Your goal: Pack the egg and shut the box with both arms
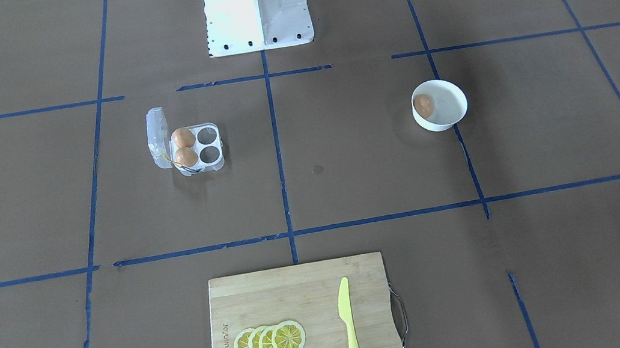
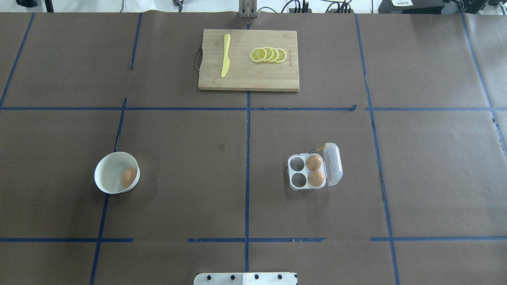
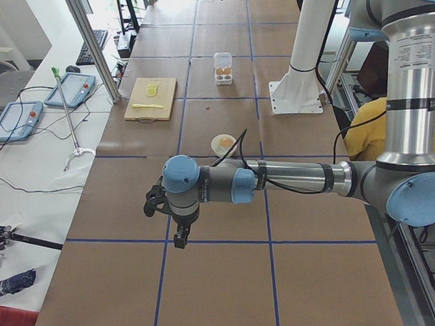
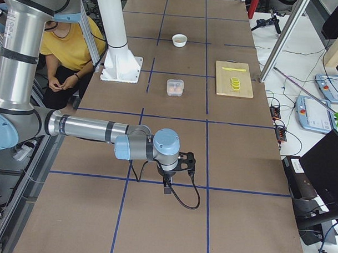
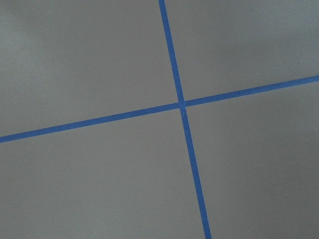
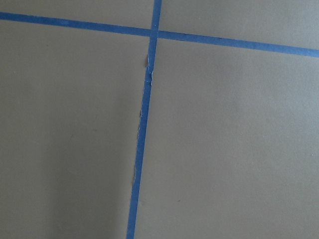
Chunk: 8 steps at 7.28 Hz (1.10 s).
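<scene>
The egg [image 1: 423,105] lies in a round white bowl [image 1: 450,118], seen from above too [image 2: 128,177]. The box [image 1: 210,145], a clear four-cell carton, has its lid [image 1: 157,138] standing open. Two other brown eggs [image 1: 184,147] fill the two cells by the hinge; the other two cells are empty. The left gripper [image 3: 154,202] shows only in the exterior left view, above the table and far from the bowl. The right gripper [image 4: 167,177] shows only in the exterior right view, far from the box. Both grippers are open.
A wooden cutting board [image 1: 279,299] with lemon slices [image 1: 270,342] and a yellow knife [image 1: 349,329] lies at the operators' edge. The white pedestal base [image 1: 256,8] stands at the robot's side. Both wrist views show only brown paper and blue tape lines.
</scene>
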Available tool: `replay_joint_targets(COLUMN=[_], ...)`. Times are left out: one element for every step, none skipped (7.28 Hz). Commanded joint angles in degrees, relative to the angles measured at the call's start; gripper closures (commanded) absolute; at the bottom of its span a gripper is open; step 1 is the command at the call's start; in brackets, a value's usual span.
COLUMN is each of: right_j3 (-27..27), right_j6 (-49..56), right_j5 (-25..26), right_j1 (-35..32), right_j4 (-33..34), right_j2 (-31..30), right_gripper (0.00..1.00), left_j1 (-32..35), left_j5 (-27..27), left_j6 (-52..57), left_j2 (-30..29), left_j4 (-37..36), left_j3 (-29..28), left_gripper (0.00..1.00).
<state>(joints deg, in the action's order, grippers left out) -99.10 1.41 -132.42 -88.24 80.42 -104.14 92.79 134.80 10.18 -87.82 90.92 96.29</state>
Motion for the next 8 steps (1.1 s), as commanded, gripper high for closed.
replay_joint_targets(right_j3=[-0.13,-0.21,-0.39,-0.56,0.04,0.14,0.14,0.23], right_j6=[0.0,0.0,-0.09,-0.26,-0.18,-0.96,-0.97,-0.79], right_j5=[-0.03,-0.03,-0.12,-0.12,0.06,-0.38,-0.47,-0.38], right_j1=[0.0,0.0,0.0,0.0,0.0,0.0,0.09,0.18], right_j4=[0.0,-0.09,-0.09,-1.31,-7.76,-11.82,-11.52,-12.21], right_j2=[0.08,0.08,0.25,0.51,0.17,0.16,0.69,0.69], right_gripper=[0.0,0.0,0.0,0.0,0.0,0.0,0.0,0.0], left_j1=[-0.16,-0.16,-0.16,-0.16,-0.16,-0.24,-0.33,-0.33], left_j5=[-0.06,-0.06,0.29,0.29,0.2,0.03,0.03,0.11], left_j6=[0.28,-0.33,-0.07,-0.07,-0.24,-0.25,-0.25,-0.25], left_j2=[0.28,0.45,0.45,0.45,0.45,-0.33,-1.12,-0.69], left_j4=[2.75,6.86,8.12,10.75,14.69,19.16,27.47,35.21], left_j3=[0.48,-0.3,-0.14,-0.48,-1.7,-2.15,-2.76,-3.55], left_gripper=[0.0,0.0,0.0,0.0,0.0,0.0,0.0,0.0])
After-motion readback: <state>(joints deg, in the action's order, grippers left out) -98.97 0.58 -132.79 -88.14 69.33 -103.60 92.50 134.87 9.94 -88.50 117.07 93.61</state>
